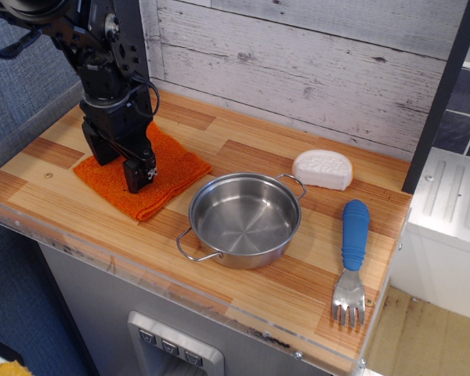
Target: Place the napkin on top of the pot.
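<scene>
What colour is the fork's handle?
Blue. The fork has a blue handle and a silver metal head, seen clearly in the observation.image view.

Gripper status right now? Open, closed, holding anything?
Gripper: down at the orange napkin, tip at the cloth; the jaws are open. Napkin not lifted.

A wooden countertop [243,305] of striped light and reddish planks fills the middle of the frame, edged in clear plastic. Behind it runs a whitewashed plank wall [313,63]. Grey-blue fabric panels [19,70] stand at the upper left. At the right are a white ribbed unit [446,204], dark tiles above, and a worn wood floor [423,337] below.
</scene>
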